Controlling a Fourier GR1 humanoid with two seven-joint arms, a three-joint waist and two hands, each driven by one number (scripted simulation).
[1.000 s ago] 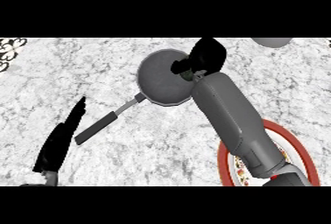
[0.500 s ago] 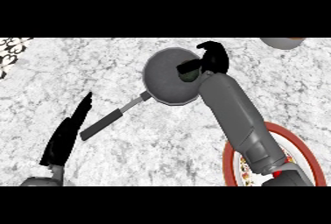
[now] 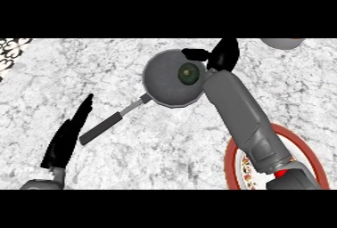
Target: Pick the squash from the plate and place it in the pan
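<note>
Right hand (image 3: 222,54) is hovering at the far rim of the pan (image 3: 161,84), fingers spread and holding nothing, thumb jutting toward the view's left over the rim. The squash (image 3: 189,73) is lying inside the pan, on the side nearest that hand: a small dark green round showing in the bowl, just below and to the left of the palm, and no finger is curling round it. Whether a fingertip is touching it I cannot tell; the hand and the squash are showing apart by a sliver of grey pan. The squash is looking nearly round from above, so no long axis is reading clearly. The pan's handle (image 3: 110,122) is pointing down and left, away from the right forearm, which is crossing over the red-rimmed plate (image 3: 234,147) at lower right; the plate is showing no squash on its visible part. Left hand (image 3: 67,134) is resting open near the lower left, fingers straight, well apart from the pan. Judging by this, the placing is looking done, and the move now calls for lifting the right hand clear without nudging the squash, which is sitting directly beside it.
</note>
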